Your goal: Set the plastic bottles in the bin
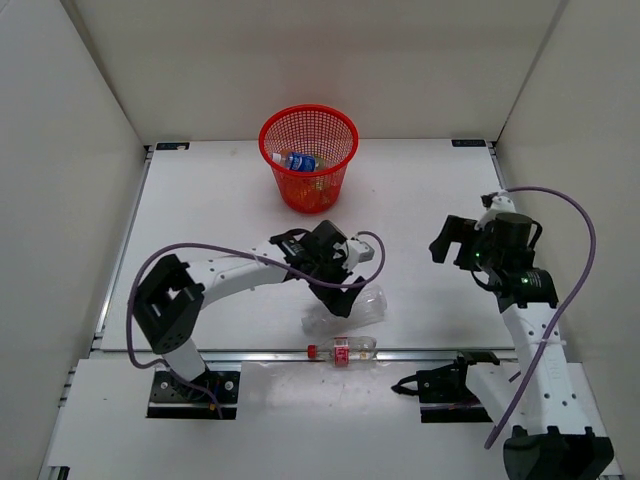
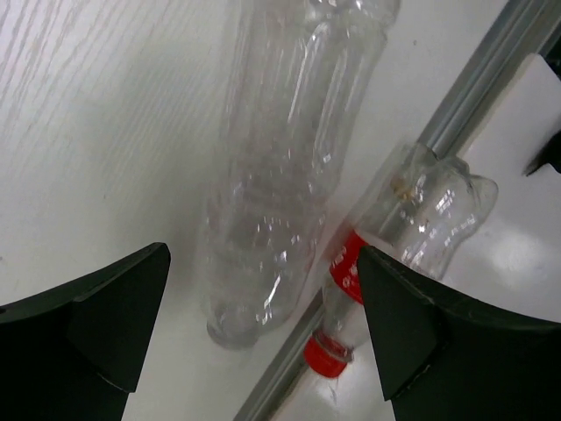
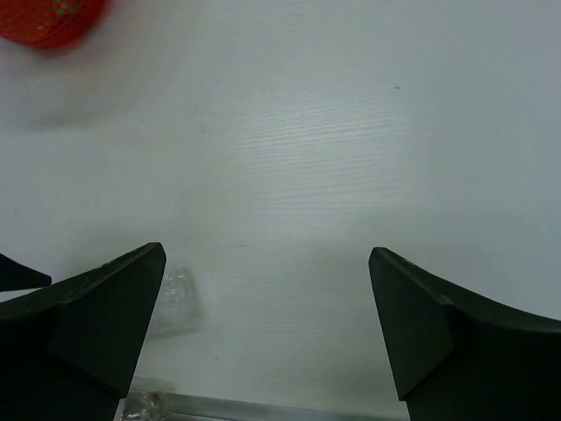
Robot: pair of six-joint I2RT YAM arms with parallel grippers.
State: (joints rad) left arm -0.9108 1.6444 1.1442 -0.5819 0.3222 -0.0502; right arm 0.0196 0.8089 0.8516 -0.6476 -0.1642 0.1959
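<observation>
Hovers with left gripper (image 2: 263,259) spread wide over plain clear bottle (image 2: 289,140) by near rail (image 2: 473,88); may snag red-capped bottle (image 2: 412,219) just beside, or squirt it away. Right gripper (image 3: 267,263) likewise spread, empty; bin (image 1: 300,190) far centre.

Bin (image 1: 310,190) at back, larger bottle (image 1: 352,309) just behind smaller bottle (image 1: 345,349)

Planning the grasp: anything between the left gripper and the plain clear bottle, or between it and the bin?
Nothing visible. Left gripper hangs open over the plain clear bottle; the red-capped bottle lies beside it, not between. Table toward the bin shows nothing.
</observation>
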